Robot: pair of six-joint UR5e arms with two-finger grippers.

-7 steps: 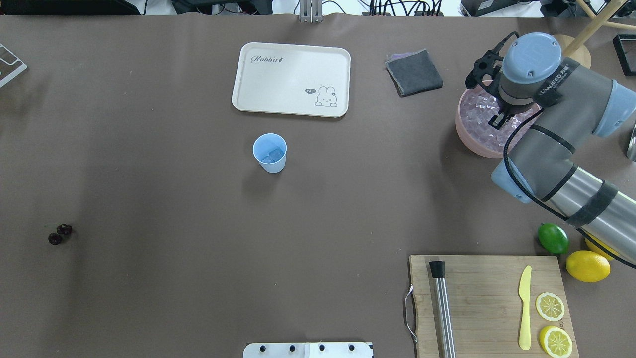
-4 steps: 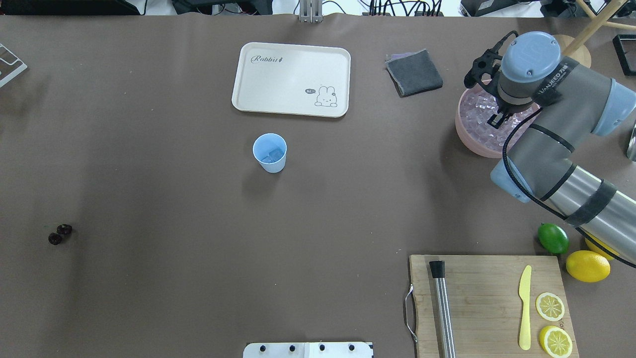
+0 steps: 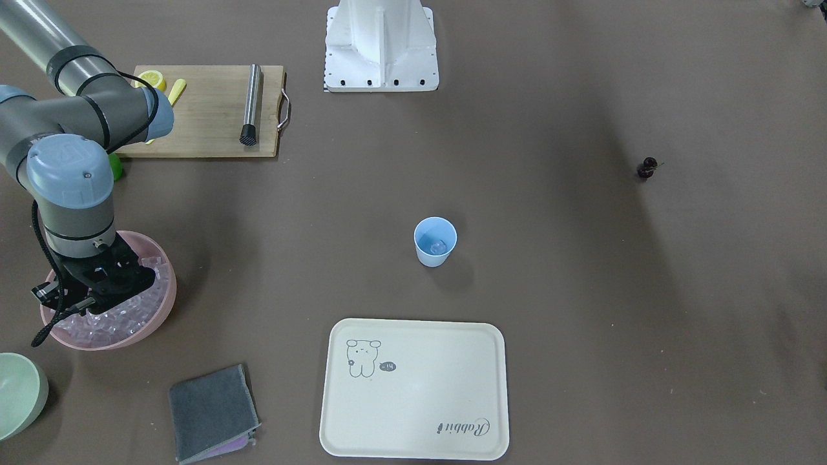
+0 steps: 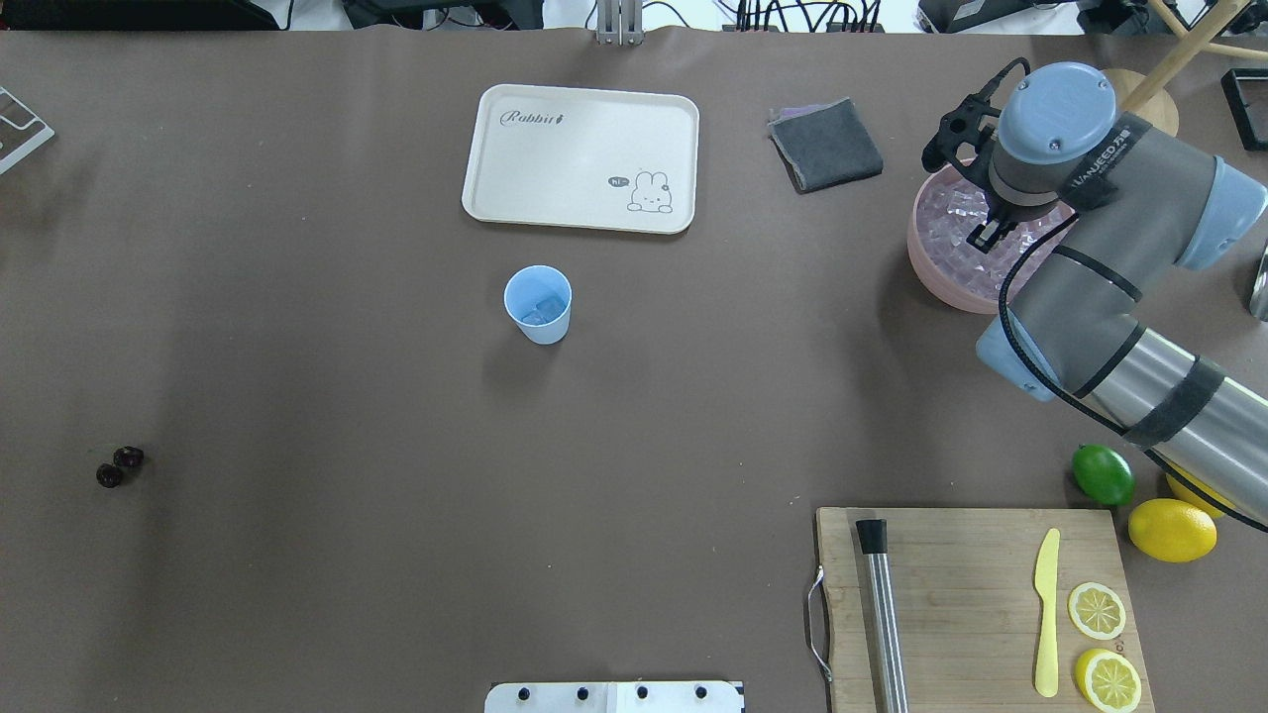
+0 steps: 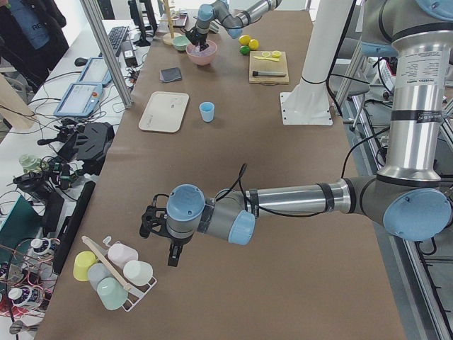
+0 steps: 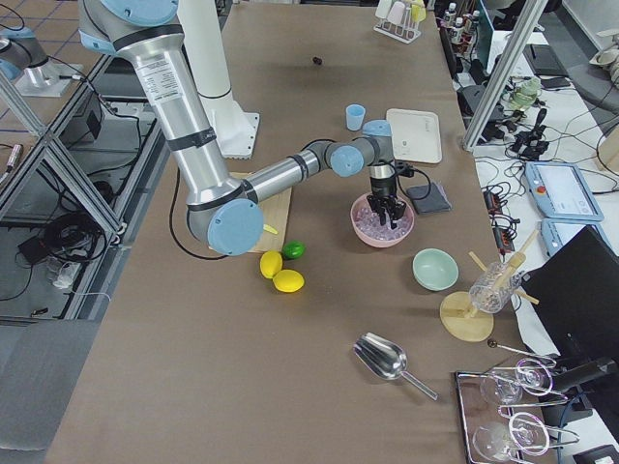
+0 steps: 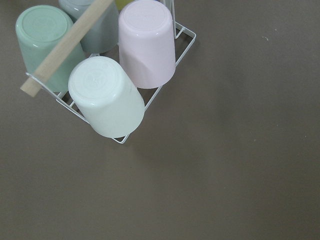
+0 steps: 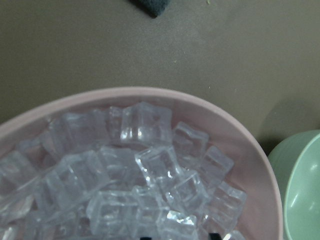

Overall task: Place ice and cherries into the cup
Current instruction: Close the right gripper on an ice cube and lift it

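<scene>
The light blue cup (image 4: pixel 538 304) stands mid-table and holds one ice cube (image 3: pixel 439 246). Many clear ice cubes (image 8: pixel 145 125) fill the pink bowl (image 4: pixel 921 267) at the far right. My right gripper (image 4: pixel 986 236) hangs in that bowl just over the ice. In the right wrist view only its two fingertips (image 8: pixel 215 236) show at the bottom edge, set apart. The cherries (image 4: pixel 119 466) lie at the table's near left, far from both arms. My left gripper (image 5: pixel 172 255) hovers beside a cup rack (image 5: pixel 113 273). I cannot tell whether it is open or shut.
A cream tray (image 4: pixel 580 158) lies beyond the cup, with a grey cloth (image 4: pixel 825 144) to its right. A cutting board (image 4: pixel 951 594) with a metal muddler, yellow knife and lemon slices sits near right, beside a lime (image 4: pixel 1103 474) and lemon (image 4: pixel 1172 530). A pale green bowl (image 3: pixel 19 394) stands next to the pink bowl.
My right gripper has shifted slightly left and farther away over the ice in the pink bowl. The cup, cherries and other things have not moved.
</scene>
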